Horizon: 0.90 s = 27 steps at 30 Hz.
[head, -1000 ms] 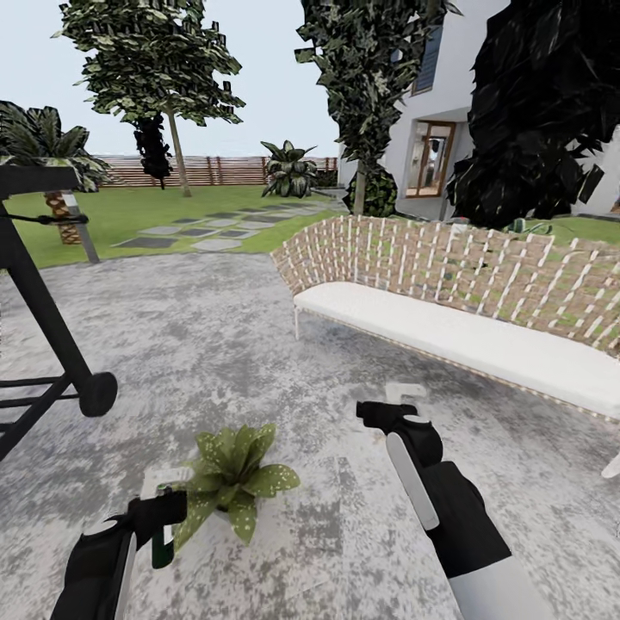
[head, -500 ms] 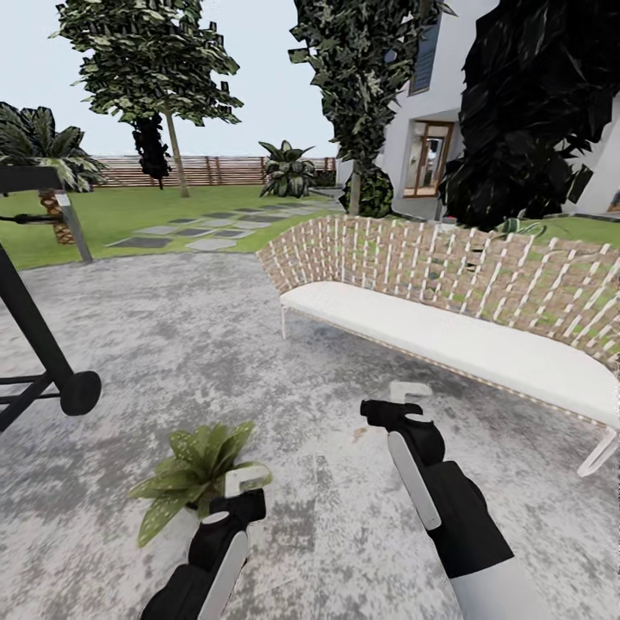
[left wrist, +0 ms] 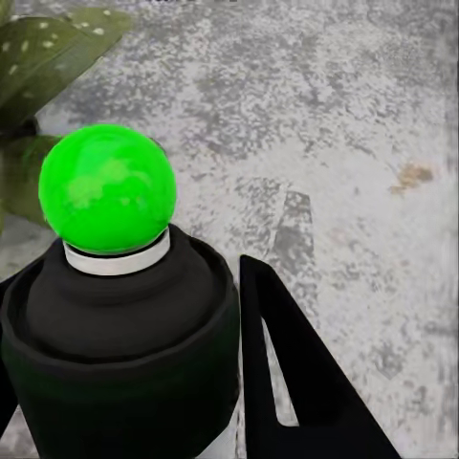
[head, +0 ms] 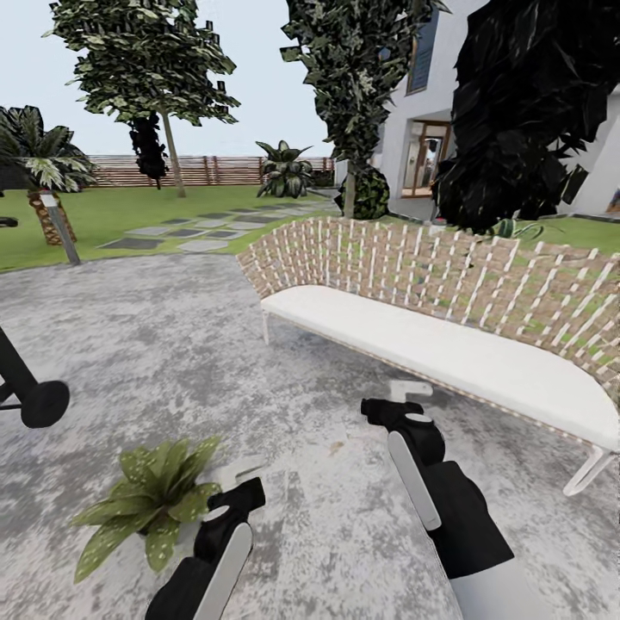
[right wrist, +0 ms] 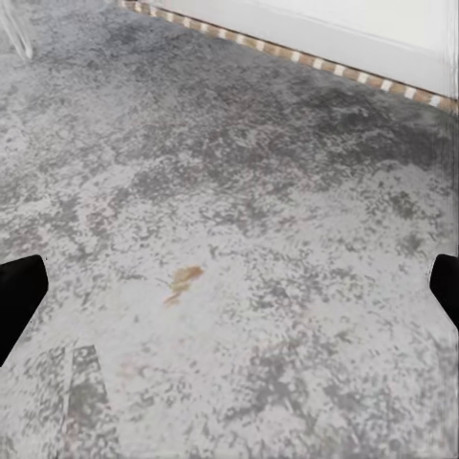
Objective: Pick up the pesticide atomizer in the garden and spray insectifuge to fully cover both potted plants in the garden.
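In the left wrist view the pesticide atomizer (left wrist: 115,316) stands between my fingers: a black neck, a white ring and a bright green round spray head. My left gripper (head: 241,482) is shut on it, low over the stone patio, just right of a potted plant (head: 146,504) with broad green white-speckled leaves. Those leaves also edge the left wrist view (left wrist: 38,57). My right gripper (head: 405,396) hangs open over bare paving in front of the bench, fingertips (right wrist: 19,296) wide apart with nothing between them.
A white-cushioned bench with a woven back (head: 430,344) runs across the right. A black frame with a wheel (head: 39,403) stands at the left edge. Beyond the patio lie lawn (head: 129,215), stepping stones, trees, a brown slatted fence (head: 207,170) and the house (head: 430,146).
The view has turned, sliding the scene leftward. My left arm swung from the plant's left side to its right side with the atomizer. The right arm kept its pose.
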{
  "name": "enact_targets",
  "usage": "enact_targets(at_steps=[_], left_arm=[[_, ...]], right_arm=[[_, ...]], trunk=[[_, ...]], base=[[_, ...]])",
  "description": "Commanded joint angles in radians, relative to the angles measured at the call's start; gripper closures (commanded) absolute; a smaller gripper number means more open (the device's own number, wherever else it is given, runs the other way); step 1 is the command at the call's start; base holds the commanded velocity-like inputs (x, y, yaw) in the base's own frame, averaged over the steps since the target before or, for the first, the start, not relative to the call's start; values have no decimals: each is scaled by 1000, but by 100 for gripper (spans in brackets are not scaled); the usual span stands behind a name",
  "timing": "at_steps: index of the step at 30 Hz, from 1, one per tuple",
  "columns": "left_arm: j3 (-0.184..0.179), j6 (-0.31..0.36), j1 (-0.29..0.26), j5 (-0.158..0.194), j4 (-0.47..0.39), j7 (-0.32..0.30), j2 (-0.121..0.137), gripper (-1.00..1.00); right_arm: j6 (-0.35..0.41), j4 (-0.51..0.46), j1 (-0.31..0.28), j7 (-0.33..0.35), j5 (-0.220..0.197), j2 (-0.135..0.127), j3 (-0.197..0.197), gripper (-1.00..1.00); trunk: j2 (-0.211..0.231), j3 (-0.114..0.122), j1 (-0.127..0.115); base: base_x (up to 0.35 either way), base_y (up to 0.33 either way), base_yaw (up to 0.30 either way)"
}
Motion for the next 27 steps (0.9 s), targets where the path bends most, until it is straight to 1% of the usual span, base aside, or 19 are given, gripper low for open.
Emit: enact_targets(at_steps=[1, 2, 3, 4, 5, 6, 7, 8, 9, 13, 17, 19, 21, 22, 23, 26, 27], left_arm=[[-1, -12, 0, 2, 10, 6, 0, 100], [-2, -20, -1, 4, 22, 29, 0, 100], [-3, -25, -5, 5, 31, 80, -1, 100], [-3, -30, -19, 19, 60, 179, -1, 100], [-3, -31, -26, 38, 68, 223, -1, 100], [-3, -34, -28, 46, 71, 261, -1, 100], [-3, -51, -30, 52, 72, 321, 0, 100], [-3, -86, -31, 55, 73, 354, 0, 100], [-3, -102, -31, 56, 73, 360, 1, 100], [-7, -107, -31, 48, 74, 363, 3, 100], [-6, -101, -31, 59, 77, 349, 4, 100], [-4, -98, -33, 64, 98, 354, 4, 100], [-3, -98, -51, 65, 145, 361, 3, 100], [-3, -98, -61, 64, 164, 364, 3, 100], [-3, -99, -68, 65, 178, 379, 2, 100], [-2, -107, -74, 65, 188, 401, 2, 100], [-3, -108, -74, 62, 187, 403, 2, 100]], right_arm=[[0, 0, 0, 0, 1, 0, 0, -100], [1, 0, 0, 0, 1, 0, -1, -100], [0, -1, 0, 0, 1, 0, 0, -100], [1, -1, 1, 0, 2, 0, 0, -100], [1, -1, 1, 0, 2, 0, 1, -100], [1, -1, 2, 0, 2, 0, 2, -100], [2, -2, 2, 0, 2, 0, 4, -100], [3, -2, 2, 0, 2, 0, 7, -100], [3, -2, 2, 0, 2, 0, 8, -100], [3, -2, 2, -1, 2, 0, 9, -100], [6, -2, 2, 0, 2, 0, 10, -100], [12, -1, 2, 0, 1, 0, 10, -100], [18, 1, 2, 0, 0, 0, 15, -100], [20, 3, 2, 1, -1, 0, 26, -100], [23, 4, 2, 2, -2, 0, 53, -100], [29, 5, 2, 8, -9, 0, 105, -100], [41, 5, 2, 11, -11, 0, 133, -100]], trunk=[[0, 0, 0], [0, 0, 0], [0, 0, 0], [0, 0, 0], [0, 0, 0], [0, 1, 0], [0, 1, 0], [0, 2, 0], [0, 2, 0], [0, 4, 0], [0, 5, 0], [0, 6, 0], [0, 6, 0], [0, 7, 0], [0, 7, 0], [0, 7, 0], [0, 7, 0]], base=[[170, -307, 0], [170, -307, 0], [169, -307, 0], [169, -307, 122], [169, -308, 181], [169, -307, 201], [168, -307, 216], [167, -307, 221], [170, -306, 222], [211, -278, 223], [229, -263, 223], [229, -266, 224], [229, -266, 231], [229, -266, 248], [227, -266, 255], [227, -266, 255], [227, -266, 265]])
